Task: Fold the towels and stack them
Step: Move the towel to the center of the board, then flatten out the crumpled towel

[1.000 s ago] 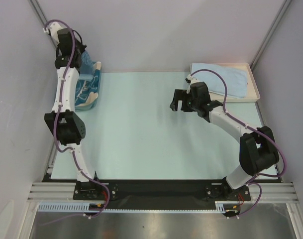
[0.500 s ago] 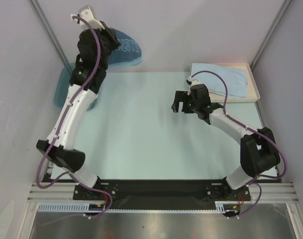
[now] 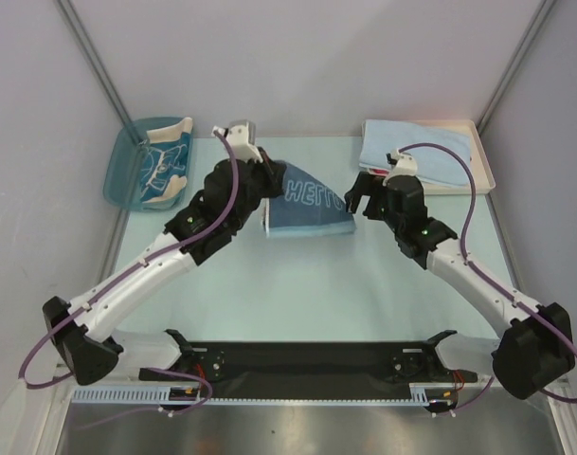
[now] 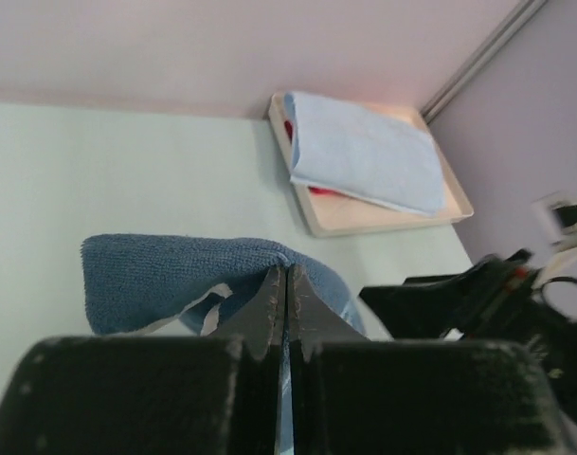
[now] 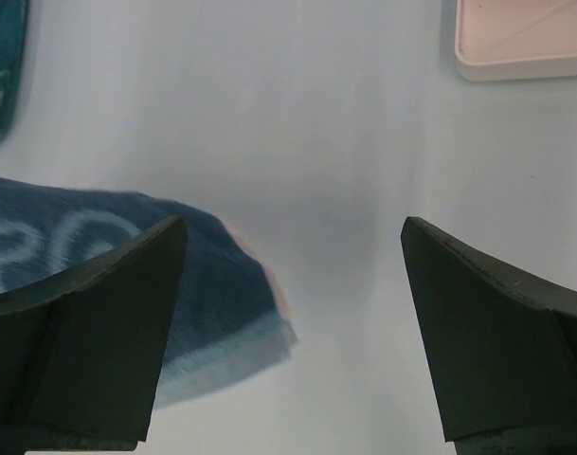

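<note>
tabletop [image 3: 297, 284]: we are holding the dark-blue towel [image 3: 312, 204] near its far-left corner | left end effector [image 4: 286, 289]: we are clenching the towel's edge | right end effector [image 5: 293, 246]: we are holding it released, just beside the towel's right corner

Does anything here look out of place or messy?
Nothing spilled or damaged. The light-blue towel lies askew on the cream tray, overhanging its left rim, red cloth peeking out underneath.
</note>
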{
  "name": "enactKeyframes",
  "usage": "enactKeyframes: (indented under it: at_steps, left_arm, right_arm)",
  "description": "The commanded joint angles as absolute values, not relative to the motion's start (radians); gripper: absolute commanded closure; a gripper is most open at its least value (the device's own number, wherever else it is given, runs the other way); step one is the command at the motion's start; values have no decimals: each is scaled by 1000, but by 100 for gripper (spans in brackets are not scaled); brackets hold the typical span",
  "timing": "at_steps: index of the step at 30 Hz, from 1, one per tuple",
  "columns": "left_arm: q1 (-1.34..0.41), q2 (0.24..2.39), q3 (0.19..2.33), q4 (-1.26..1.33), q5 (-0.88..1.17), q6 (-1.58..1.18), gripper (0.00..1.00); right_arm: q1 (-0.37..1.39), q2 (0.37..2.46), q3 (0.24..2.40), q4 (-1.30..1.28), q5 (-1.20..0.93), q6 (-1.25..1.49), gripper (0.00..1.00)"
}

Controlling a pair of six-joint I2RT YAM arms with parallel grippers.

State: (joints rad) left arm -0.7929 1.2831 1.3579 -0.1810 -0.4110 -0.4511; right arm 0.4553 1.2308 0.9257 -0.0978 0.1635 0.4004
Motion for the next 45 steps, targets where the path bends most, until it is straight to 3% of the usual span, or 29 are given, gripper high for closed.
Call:
enactKeyframes:
  at_steps: [1,7,8,10,11,12,16,24,35,41,45]
  left_arm:
    - [-779,1220,1211,-135,-396,-581,100]
    - [-669,1233,842,-13,-198,-713,96]
    - [-631,1247,813,-3,-174,-730,85]
    - [-603,1281,749,32,-129,-739,77]
    - [-597,1281,733,34,-129,-736,64]
    - [-595,1266,718,32,-139,-733,58]
    - [-580,1203,670,8,-182,-723,45]
    - [-557,1040,683,-159,-290,-673,41]
    - [-557,851,493,-199,-143,-733,49]
    - [-601,842,400,-172,-118,-762,50]
    - [-630,896,374,-134,-117,-770,50]
  right_arm:
    - [503,1203,914,-58,253,428,0]
    - [586,1221,835,-86,316,462,1]
    - [597,1221,812,-84,316,469,1]
    - [607,1223,754,-81,304,491,3]
    - [620,1223,736,-74,299,497,3]
    - [626,1224,723,-68,296,505,4]
    - [666,1276,673,-25,288,523,9]
    - [667,1506,736,72,230,541,26]
    - [690,1604,759,129,204,609,40]
    - [693,1637,759,138,198,641,56]
    - [695,1629,761,121,225,657,77]
